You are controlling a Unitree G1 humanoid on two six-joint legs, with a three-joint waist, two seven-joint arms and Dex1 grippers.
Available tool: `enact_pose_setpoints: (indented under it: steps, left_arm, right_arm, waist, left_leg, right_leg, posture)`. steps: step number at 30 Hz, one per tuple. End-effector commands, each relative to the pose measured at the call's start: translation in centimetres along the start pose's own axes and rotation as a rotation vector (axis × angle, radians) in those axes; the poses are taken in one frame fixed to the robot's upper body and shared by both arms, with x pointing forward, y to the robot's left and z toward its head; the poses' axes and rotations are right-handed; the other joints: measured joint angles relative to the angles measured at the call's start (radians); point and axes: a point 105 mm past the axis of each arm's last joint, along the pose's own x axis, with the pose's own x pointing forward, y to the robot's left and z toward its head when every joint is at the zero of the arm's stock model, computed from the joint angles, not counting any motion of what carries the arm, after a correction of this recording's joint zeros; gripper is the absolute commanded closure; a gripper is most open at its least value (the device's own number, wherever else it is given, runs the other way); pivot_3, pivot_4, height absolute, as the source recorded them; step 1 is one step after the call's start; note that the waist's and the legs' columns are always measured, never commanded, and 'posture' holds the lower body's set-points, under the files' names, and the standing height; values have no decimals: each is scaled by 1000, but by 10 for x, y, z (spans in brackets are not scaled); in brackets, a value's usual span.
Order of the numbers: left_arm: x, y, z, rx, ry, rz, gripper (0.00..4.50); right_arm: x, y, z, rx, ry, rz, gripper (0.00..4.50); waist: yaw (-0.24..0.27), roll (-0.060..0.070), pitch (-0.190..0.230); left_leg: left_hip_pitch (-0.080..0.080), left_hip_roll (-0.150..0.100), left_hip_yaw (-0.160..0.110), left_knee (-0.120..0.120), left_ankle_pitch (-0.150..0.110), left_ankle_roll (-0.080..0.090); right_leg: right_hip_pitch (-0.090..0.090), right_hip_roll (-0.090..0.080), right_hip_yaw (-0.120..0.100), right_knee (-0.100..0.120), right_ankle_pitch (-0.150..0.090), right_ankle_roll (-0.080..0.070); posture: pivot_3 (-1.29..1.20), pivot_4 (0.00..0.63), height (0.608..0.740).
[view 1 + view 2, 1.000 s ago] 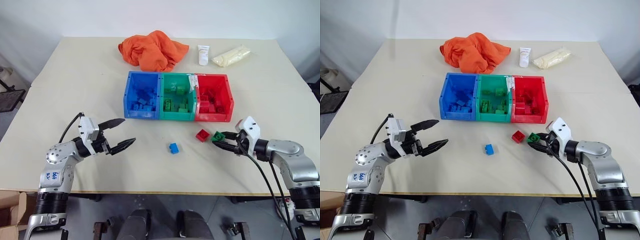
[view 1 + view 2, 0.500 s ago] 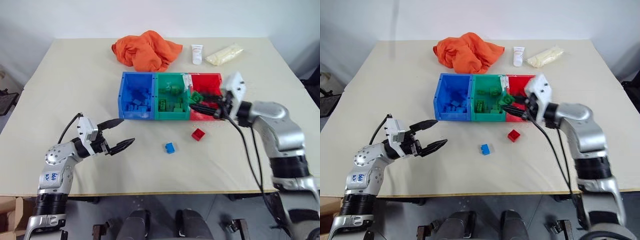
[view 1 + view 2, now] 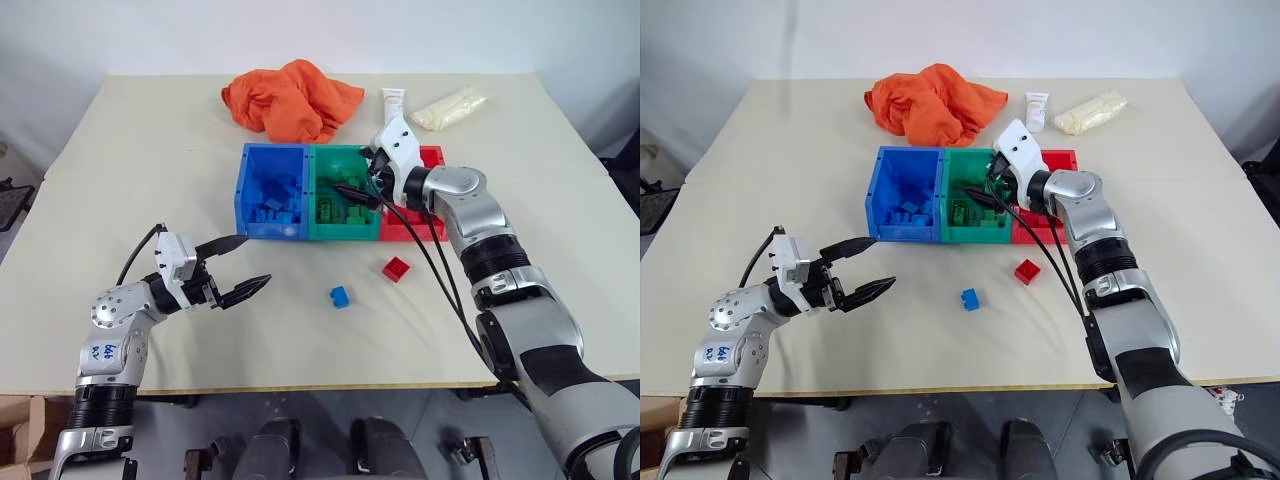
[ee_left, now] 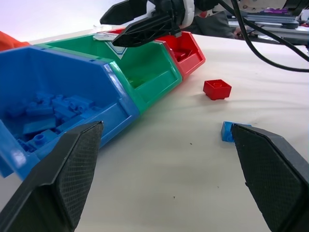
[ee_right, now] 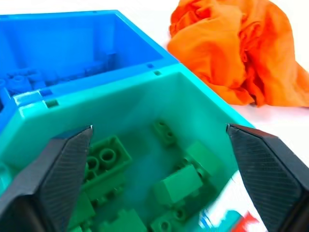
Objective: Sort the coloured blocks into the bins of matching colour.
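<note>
Green bin (image 3: 345, 195), middle of the joined row toward the counter's far edge: several green blocks inside; right tool (image 3: 362, 190) wide and empty above it. Blue bin (image 3: 272, 190) and red bin (image 3: 420, 215): partly filled. Outstanding on the counter: blue block (image 3: 341, 296), red block (image 3: 397, 268). Left tool (image 3: 238, 269): wide, empty.

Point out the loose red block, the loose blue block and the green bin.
red block (image 3: 397, 267), left eye view, on its studded top.
blue block (image 3: 341, 296), left eye view, middle of the brick.
green bin (image 3: 346, 233), left eye view, on its front wall.
</note>
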Motion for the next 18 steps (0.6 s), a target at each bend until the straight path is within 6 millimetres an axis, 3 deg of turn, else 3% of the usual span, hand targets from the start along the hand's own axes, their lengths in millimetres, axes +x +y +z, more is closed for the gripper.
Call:
enact_pose_setpoints:
  steps: [1, 2, 5, 9, 18]
  left_arm:
    - [-2, -1, 6, 30, -14, -4, 0]
    - [-2, -1, 6, 30, -14, -5, 0]
    - [1, 0, 5, 26, -19, -15, 0]
    - [3, 1, 4, 23, -16, -31, 0]
    - [4, 0, -1, 12, -12, -57, 0]
  right_arm:
    - [-18, 0, 23, -53, -100, 54, 58]
    - [-23, 3, 23, -56, -105, 71, 58]
    - [-60, 24, 18, -55, -139, 199, 58]
    - [-123, 46, 0, 10, -103, 293, 58]
    - [-238, 46, -52, 149, 223, 114, 58]
  waist:
    - [0, 0, 0]
    - [0, 0, 0]
    - [9, 0, 0]
    - [32, 0, 0]
    - [39, 0, 0]
  left_leg:
    - [0, 0, 0, 0, 0, 0]
    - [0, 0, 0, 0, 0, 0]
    - [0, 0, -1, 0, 0, 0]
    - [-1, -1, -1, 1, 0, 0]
    - [-1, 0, 2, 1, 0, 1]
  right_leg:
    - [0, 0, 0, 0, 0, 0]
    - [0, 0, 0, 0, 0, 0]
    - [0, 0, 0, 0, 0, 0]
    - [1, 0, 0, -2, 0, 0]
    - [3, 0, 1, -5, 0, 0]
  posture:
    - [0, 150, 740]
    - [0, 150, 740]
    - [0, 150, 740]
    - [0, 150, 740]
    - [0, 150, 740]
